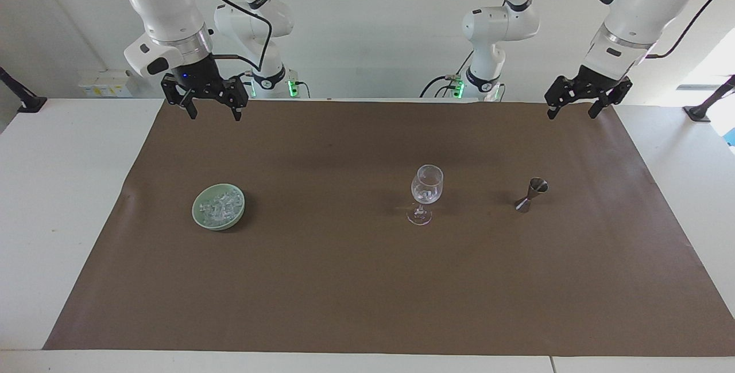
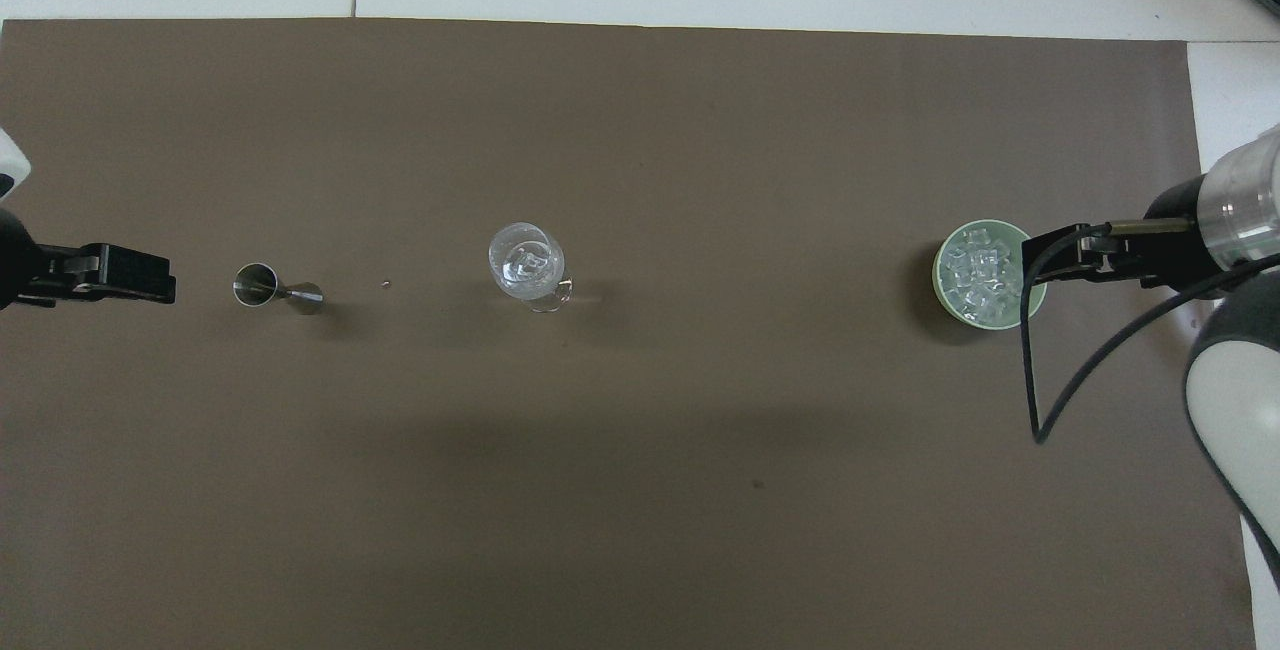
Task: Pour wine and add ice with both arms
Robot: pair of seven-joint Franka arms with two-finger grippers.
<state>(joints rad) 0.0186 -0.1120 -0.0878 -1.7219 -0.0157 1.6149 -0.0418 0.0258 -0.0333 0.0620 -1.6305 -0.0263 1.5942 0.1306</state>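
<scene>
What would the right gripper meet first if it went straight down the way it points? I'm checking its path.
Probably the green bowl's edge or the brown paper mat right beside it; the right gripper, jaws open, hangs about as far from the robots as the green bowl of ice cubes, though depth is unclear.

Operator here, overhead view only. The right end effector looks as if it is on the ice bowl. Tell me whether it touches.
Observer: No. The right end effector hangs high above the mat, apart from the green bowl, its fingers open and empty.
Operator: Report the left one.
Observer: The left end effector is likewise raised and open. It holds nothing and is well clear of the jigger.
Operator: Check the wine glass.
Observer: The wine glass stands upright on its foot, with something clear and glassy low in its cup.
</scene>
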